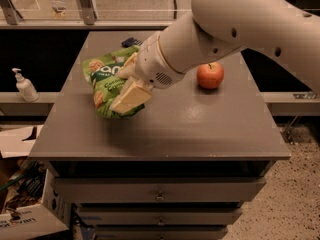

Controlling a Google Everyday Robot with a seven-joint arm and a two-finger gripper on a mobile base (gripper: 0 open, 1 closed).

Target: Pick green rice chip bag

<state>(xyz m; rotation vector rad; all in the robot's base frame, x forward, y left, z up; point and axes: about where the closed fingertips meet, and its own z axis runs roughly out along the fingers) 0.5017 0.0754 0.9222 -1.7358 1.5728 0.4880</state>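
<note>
Lift stage: the gripper is closed around the green rice chip bag, raised over the worktop's left side, with the apple well apart. Next, likely, a continued steady upward lift without letting the pouch slip.

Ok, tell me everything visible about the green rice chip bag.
The green rice chip bag is a crinkled bright-green pouch with white lettering and pictures of round tan chips. It sits tilted over the left half of the grey table, pinched by the gripper, one cream finger across its front. It is raised off the tabletop.
</note>
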